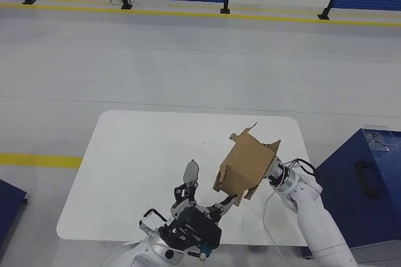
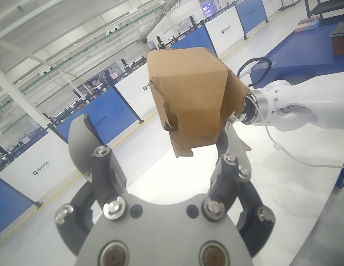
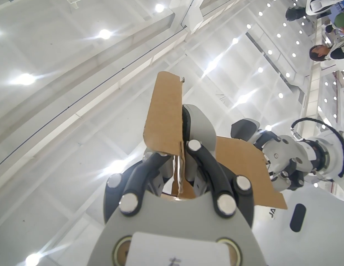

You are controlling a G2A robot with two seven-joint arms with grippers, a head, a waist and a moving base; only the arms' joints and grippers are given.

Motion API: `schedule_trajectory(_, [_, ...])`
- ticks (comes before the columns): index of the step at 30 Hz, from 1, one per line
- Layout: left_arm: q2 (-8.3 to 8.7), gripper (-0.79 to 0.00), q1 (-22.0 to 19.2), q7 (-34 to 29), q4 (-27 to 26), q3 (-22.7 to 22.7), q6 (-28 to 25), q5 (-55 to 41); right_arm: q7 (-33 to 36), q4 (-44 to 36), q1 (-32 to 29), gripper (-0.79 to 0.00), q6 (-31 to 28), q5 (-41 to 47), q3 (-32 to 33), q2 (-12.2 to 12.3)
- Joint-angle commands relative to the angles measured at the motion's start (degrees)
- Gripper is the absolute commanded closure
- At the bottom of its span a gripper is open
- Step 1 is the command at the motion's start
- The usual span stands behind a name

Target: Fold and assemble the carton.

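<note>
A: Where was the brown cardboard carton (image 1: 244,167)?

B: Lifted above the right half of the white rounded surface (image 1: 134,167), tilted, with loose flaps sticking out at both its far end and its near end.

A: What held it?

B: The right hand (image 3: 181,139) was pinching one flap edge-on between its fingers, at the carton's right side.

A: And the left hand (image 2: 152,134)?

B: Spread wide, just below the carton and nearer than it. One of its fingers (image 2: 226,145) sat right at the carton's lower flap; the other stood well apart from it. Whether that finger actually touched the cardboard, I couldn't tell.
</note>
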Motion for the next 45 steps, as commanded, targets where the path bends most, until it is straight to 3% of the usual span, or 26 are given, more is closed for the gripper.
schedule_trajectory(1, [-0.09,-0.72,-0.2,-0.1,0.2,-0.2,0.1,0.0,0.0,-0.1,-0.1,0.0,0.3,0.2,0.0,0.0])
schedule_trajectory(13, [-0.68,-0.736,-1.5,-1.5,2.0,0.2,-0.8,-0.2,0.4,-0.2,-0.5,0.0,2.0,1.7,0.5,0.0])
schedule_trajectory(26, [-1.0,-0.693,0.1,-0.5,-2.1,-0.4,1.3,0.9,3.2,-1.7,-1.5,0.0,-2.5,-4.0,0.2,0.1])
schedule_trajectory(33, [-1.49,-0.674,-1.4,-1.0,-1.2,0.6,1.2,1.5,4.6,-1.9,-1.9,0.0,-3.5,-5.5,-0.1,0.1])
schedule_trajectory(45, [-2.68,-0.686,-5.4,-2.8,3.2,2.6,0.6,1.5,3.4,-1.2,-1.8,0.0,2.2,-1.2,-0.3,0.1])
